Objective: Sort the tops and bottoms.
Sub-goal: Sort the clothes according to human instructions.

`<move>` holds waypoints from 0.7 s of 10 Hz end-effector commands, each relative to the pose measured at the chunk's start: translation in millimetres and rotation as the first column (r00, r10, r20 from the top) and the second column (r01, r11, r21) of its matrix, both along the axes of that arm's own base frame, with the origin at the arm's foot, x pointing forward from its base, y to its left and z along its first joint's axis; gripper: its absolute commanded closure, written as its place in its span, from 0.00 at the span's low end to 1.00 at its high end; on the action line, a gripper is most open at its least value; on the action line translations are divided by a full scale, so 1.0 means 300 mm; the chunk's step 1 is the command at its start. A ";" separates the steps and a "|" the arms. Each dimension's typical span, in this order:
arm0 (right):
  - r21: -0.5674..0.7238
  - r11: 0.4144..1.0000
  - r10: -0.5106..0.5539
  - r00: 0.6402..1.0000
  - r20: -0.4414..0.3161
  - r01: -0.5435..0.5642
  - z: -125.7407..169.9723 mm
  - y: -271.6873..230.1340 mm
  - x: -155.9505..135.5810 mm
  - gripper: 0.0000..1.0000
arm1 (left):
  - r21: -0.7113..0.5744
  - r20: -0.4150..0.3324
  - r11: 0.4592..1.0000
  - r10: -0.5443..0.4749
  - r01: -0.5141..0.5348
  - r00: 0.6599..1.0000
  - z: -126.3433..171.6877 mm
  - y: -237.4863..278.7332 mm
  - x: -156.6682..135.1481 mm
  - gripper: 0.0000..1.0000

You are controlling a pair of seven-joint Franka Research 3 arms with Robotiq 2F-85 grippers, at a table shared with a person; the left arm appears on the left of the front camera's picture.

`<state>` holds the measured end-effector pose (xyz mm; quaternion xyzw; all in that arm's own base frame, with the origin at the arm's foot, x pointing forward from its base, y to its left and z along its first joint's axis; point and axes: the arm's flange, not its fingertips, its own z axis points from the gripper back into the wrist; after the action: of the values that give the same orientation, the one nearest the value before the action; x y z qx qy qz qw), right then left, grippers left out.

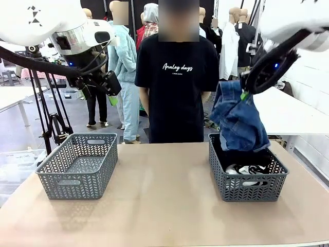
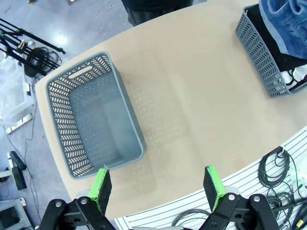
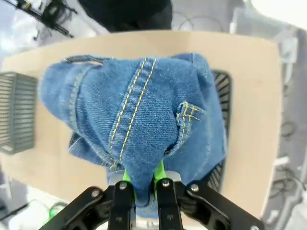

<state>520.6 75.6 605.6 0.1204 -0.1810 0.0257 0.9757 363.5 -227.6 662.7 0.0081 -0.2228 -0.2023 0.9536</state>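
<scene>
Two grey baskets stand well apart on the tan surface (image 1: 164,200) in the front view, with a broad bare stretch between them and more bare room toward the near edge. Left basket (image 1: 78,164) sits near the left edge with nothing in it; right basket (image 1: 245,175) sits near the right edge and holds black and white cloth, the tops (image 1: 247,163), whose shapes are hard to make out through the lattice. Above it the right claw (image 1: 245,94) is clenched on the jeans (image 1: 237,121), which hang with their lower folds reaching into the basket. High over the left basket, the left claw (image 1: 110,92) is partly lost against the dark background, so its fingers are hard to read here. A person in a black T-shirt (image 1: 177,77) stands at the far edge, between the baskets.

From the left wrist, the left claw (image 2: 158,187) is released, its green pads (image 2: 213,184) spread wide over the surface's near edge, nothing between them. Below lies the left basket (image 2: 72,129); at top right, cut off by the frame, are the right basket (image 2: 261,52) and a corner of the jeans (image 2: 288,19). Cables lie on the floor at left and on a white slatted platform at right.

From the right wrist, the right claw (image 3: 142,184) pinches a fold of the jeans (image 3: 139,110), which hide most of the right basket (image 3: 221,86). At left, the left basket's (image 3: 17,115) end is cut off.
</scene>
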 end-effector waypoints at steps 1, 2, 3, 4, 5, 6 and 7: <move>-0.027 0.995 -0.098 0.995 -0.012 0.098 -0.064 0.026 -0.009 1.00 | 0.001 0.000 1.000 -0.013 0.013 1.000 0.001 0.009 -0.001 0.00; 0.009 0.994 -0.112 0.993 -0.027 0.112 -0.092 0.022 -0.007 1.00 | 0.001 0.000 1.000 -0.013 0.013 1.000 0.001 0.009 -0.001 0.00; 0.013 0.988 -0.152 0.988 -0.001 0.152 -0.066 0.029 -0.010 1.00 | 0.001 0.000 1.000 -0.013 0.013 1.000 0.001 0.009 -0.001 0.00; -0.001 0.998 -0.070 0.997 -0.039 0.070 -0.106 0.004 0.016 1.00 | 0.001 0.000 1.000 -0.013 0.013 1.000 0.001 0.009 -0.001 0.00; -0.001 0.998 -0.070 0.997 -0.039 0.070 -0.106 0.004 0.016 1.00 | 0.001 0.000 1.000 -0.013 0.013 1.000 0.001 0.009 -0.001 0.00; -0.001 0.998 -0.070 0.997 -0.039 0.070 -0.106 0.004 0.016 1.00 | 0.001 0.000 1.000 -0.013 0.013 1.000 0.001 0.009 -0.001 0.00; 0.007 0.996 -0.094 0.995 -0.038 0.094 -0.107 0.011 0.014 1.00 | 0.001 0.000 1.000 -0.013 0.013 1.000 0.001 0.009 -0.001 0.00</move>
<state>524.7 78.9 573.1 0.1159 -0.1680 -0.0209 0.9787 363.5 -227.6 662.7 0.0081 -0.2227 -0.2023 0.9536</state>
